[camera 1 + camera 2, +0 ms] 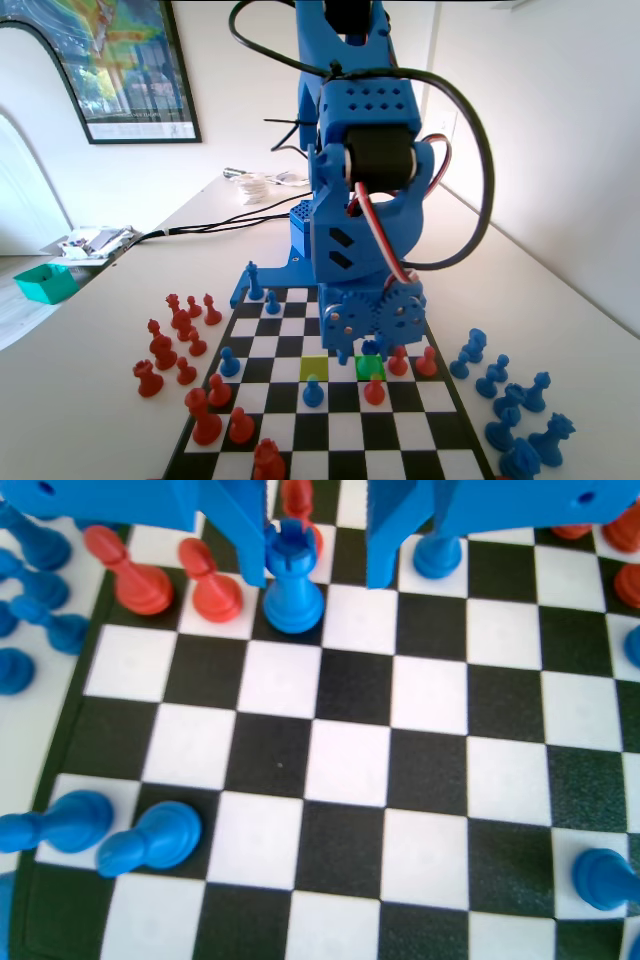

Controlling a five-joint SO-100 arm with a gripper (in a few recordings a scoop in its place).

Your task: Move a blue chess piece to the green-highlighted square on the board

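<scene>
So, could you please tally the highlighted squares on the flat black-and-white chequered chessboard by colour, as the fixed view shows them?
bright green highlighted square: 1
paler yellow-green highlighted square: 1
Total: 2

Blue 3D-printed arm [360,190] w/ black servo, black cables, red-white wires, screwed gears, vent holes & slots.

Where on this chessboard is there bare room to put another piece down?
On the board, the wrist view's middle rows are bare, between the blue chess piece at the tool and two blue pawns lower left. It is crowded around the green-highlighted square and beside both board edges.
</scene>
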